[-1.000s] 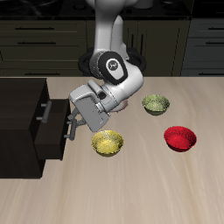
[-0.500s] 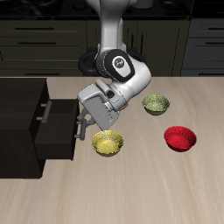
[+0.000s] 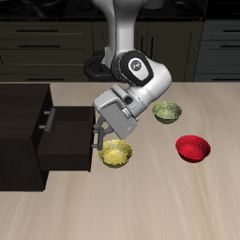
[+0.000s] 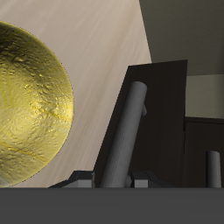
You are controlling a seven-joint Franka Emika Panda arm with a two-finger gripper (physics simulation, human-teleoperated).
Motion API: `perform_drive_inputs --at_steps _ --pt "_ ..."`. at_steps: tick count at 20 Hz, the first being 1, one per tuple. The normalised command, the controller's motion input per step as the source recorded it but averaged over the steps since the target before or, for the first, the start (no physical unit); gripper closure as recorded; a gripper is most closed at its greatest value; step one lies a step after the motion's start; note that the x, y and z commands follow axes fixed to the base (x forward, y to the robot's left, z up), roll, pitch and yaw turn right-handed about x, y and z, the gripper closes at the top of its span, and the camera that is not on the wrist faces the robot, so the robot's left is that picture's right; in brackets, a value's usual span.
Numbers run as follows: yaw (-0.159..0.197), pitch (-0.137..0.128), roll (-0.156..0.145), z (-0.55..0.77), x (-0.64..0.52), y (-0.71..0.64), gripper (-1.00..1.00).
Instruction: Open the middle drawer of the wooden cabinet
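The wooden cabinet point(image 3: 21, 101) stands at the table's side, very dark with a flat top. Its middle drawer point(image 3: 67, 141) is pulled well out, with its front panel beside the yellow bowl. My gripper point(image 3: 101, 142) is at that front panel and shut on the drawer's grey bar handle point(image 4: 129, 131), which runs between the fingers in the wrist view. The drawer front point(image 4: 166, 105) shows dark behind the handle. The handle of the drawer above point(image 3: 45, 117) stays farther back and also shows in the wrist view point(image 4: 213, 168).
A yellow bowl point(image 3: 116, 154) lies just below the gripper and fills much of the wrist view point(image 4: 26, 105). A green bowl point(image 3: 167, 112) and a red bowl point(image 3: 193, 147) sit farther across the table. Dark kitchen cupboards point(image 3: 56, 42) line the back.
The gripper has moved away from the cabinet with the handle, and the middle drawer has slid farther out, toward the yellow bowl.
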Motion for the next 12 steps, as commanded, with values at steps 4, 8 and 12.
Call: perform_drive_inputs --at_steps 4,8,12 --pt "-0.015 0.003 0.031 0.01 0.03 0.35 1.00" --pt "-0.023 0.019 0.032 0.02 0.03 0.28 1.00" --pt "-0.012 -0.006 0.083 0.04 0.12 0.64 1.00"
